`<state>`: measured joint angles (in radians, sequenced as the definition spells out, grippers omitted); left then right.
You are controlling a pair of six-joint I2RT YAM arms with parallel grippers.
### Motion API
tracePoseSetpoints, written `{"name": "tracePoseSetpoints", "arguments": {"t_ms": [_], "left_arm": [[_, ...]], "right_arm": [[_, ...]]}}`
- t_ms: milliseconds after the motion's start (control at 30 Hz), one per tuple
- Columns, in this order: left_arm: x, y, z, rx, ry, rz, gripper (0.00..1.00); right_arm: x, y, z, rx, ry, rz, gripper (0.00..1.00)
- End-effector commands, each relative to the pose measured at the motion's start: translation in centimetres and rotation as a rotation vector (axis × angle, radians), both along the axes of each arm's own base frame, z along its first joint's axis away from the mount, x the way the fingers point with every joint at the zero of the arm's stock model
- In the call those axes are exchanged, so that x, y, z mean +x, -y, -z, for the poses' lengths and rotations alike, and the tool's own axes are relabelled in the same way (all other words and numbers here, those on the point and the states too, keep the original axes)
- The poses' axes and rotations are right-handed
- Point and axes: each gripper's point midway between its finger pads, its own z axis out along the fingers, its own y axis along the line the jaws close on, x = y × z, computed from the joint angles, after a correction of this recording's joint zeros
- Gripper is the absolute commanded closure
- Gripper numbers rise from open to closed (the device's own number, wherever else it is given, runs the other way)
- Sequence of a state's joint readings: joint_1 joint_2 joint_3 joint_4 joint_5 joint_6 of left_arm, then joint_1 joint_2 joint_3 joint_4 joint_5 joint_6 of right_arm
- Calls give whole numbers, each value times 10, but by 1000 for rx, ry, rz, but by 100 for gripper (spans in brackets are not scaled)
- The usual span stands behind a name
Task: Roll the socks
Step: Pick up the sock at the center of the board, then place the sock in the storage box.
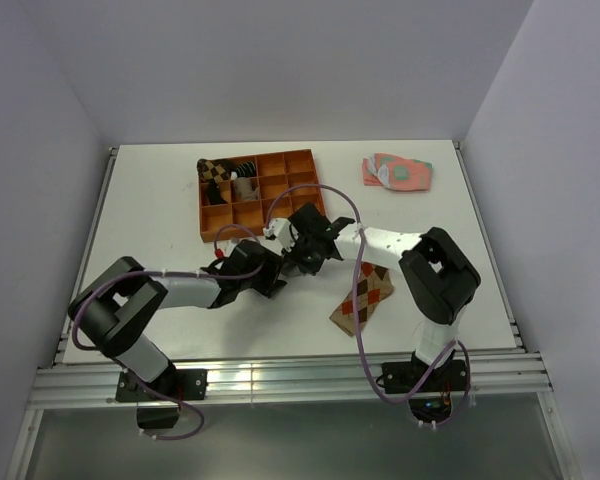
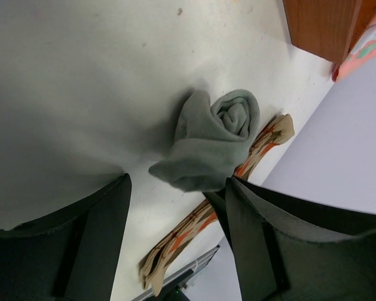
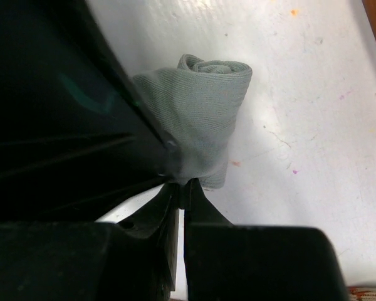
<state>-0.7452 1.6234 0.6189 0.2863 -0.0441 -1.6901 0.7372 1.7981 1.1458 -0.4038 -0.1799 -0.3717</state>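
Your left pincer point(image 2: 175, 200) spread, rolled grey sock point(image 2: 216, 135) lying on surface point(image 2: 81, 81) just ahead of its tips. Your right pincer point(image 3: 183, 188) pressed together, pinching that sock's loose tail. Argyle sock point(image 1: 365, 298) flat on surface just beside grey one, partly under right arm.

Robot test bench in a lab: white table point(image 1: 160, 200) boxed by plain pale wall panels point(image 1: 280, 60), aluminium rail point(image 1: 280, 385) along near edge, cabled left arm point(image 1: 180, 290) and right arm point(image 1: 435, 275) bolted there.
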Motion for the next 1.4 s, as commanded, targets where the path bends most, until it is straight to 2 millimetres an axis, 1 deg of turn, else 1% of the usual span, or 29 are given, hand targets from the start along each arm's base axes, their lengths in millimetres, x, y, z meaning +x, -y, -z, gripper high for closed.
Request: {"name": "tracePoseSetpoints", "arguments": {"t_ms": [0,100,233,333,367,400,467,500,533,567,600,633,667,700,733,767,800,833,867,900,933,967,1000,1033,1167,1200,1267,1300,1367], "left_arm": [[-3,-12,-18,-25,45,-11,33],[-5,-24,-25,-23,64,-12,33],[-9,-38,-32,-29,90,-6,33],[-14,-49,-41,-36,117,-15,33],[-17,-54,-47,-49,134,-20,33],[-18,-56,-51,-59,144,-23,33],[-18,-66,-55,-50,152,-45,34],[-17,-70,-68,-60,185,-55,34],[-16,-75,-73,-46,205,-59,33],[-18,-82,-71,-14,192,-67,33],[-16,-87,-87,-18,232,-87,33],[-15,-92,-93,-4,253,-94,33],[-15,-96,-98,2,267,-102,33],[-17,-102,-108,12,277,-112,33],[-15,-109,-111,37,293,-131,33],[-15,-112,-116,45,304,-135,33],[-16,-116,-124,55,317,-136,33],[-15,-121,-127,64,323,-148,33],[-15,-123,-131,67,329,-148,32],[-14,-124,-140,63,347,-153,32],[-14,-128,-139,81,342,-155,33],[-14,-129,-142,84,349,-159,33],[-13,-130,-147,88,358,-159,32],[-13,-132,-147,95,357,-164,32],[-12,-133,-149,98,360,-164,32],[-12,-133,-148,101,360,-164,33],[-11,-134,-147,102,356,-163,32],[-11,-133,-143,105,350,-158,33],[-9,-131,-141,100,349,-155,33]], "right_arm": [[6,-10,-18,39,68,-14,100],[9,-10,-25,43,95,-9,100],[20,-5,-38,29,157,10,100],[29,-5,-56,46,191,16,100],[36,-1,-62,33,213,25,100],[46,-2,-74,40,245,36,100],[63,2,-82,11,292,65,100],[80,5,-98,-2,342,89,100],[90,9,-104,-24,375,110,100],[101,12,-103,-59,399,127,100],[122,21,-118,-99,493,167,100],[132,25,-123,-127,540,187,100],[143,29,-120,-167,577,201,100],[163,40,-134,-235,690,247,100],[173,45,-136,-276,737,267,100],[182,50,-128,-333,771,278,100],[195,51,-136,-361,857,275,100],[202,61,-138,-419,897,308,100],[209,65,-128,-502,922,265,100],[215,66,-129,-504,979,288,100],[218,70,-118,-557,986,285,100],[220,72,-112,-580,992,278,100],[221,73,-111,-603,1019,268,100],[221,75,-103,-631,1022,262,100],[218,74,-92,-641,1019,227,100],[213,74,-85,-637,991,213,100],[208,73,-84,-603,968,214,100],[203,72,-78,-595,929,182,100],[197,69,-79,-558,900,178,100]]}}
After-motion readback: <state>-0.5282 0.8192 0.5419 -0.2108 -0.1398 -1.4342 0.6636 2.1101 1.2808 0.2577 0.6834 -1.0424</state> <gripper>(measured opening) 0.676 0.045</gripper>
